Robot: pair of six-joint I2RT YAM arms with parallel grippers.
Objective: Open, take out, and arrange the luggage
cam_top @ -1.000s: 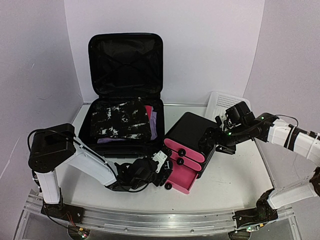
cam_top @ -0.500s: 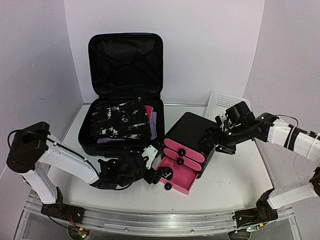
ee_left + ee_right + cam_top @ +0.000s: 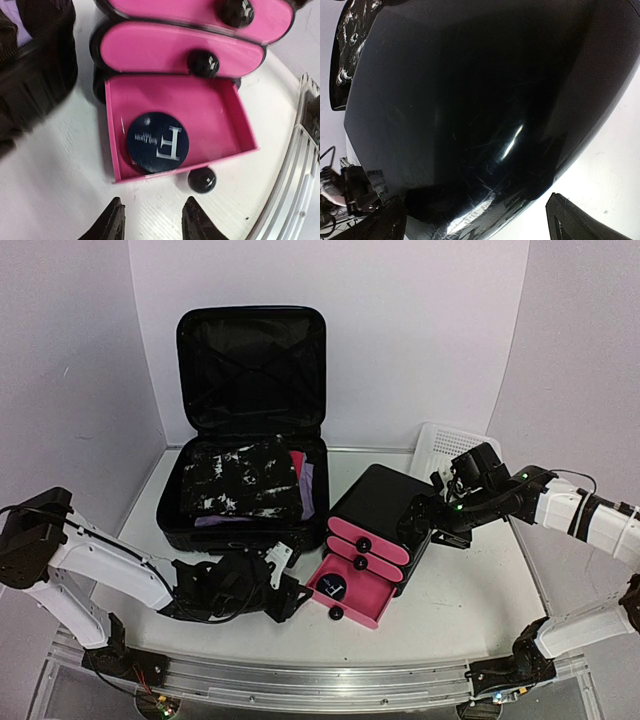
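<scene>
bright even light; glare streak on the black box (image 3: 512, 140); left-wrist view slightly blurred.

A large white letter "F" is printed on the round dark disc (image 3: 157, 142) lying in the open pink drawer (image 3: 212, 117). Smaller white lettering is printed beside the letter but is too blurred to be read.

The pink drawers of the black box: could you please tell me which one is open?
The bottom drawer: it is pulled out and holds a dark round disc, while the middle drawer and top drawer are shut.
</scene>
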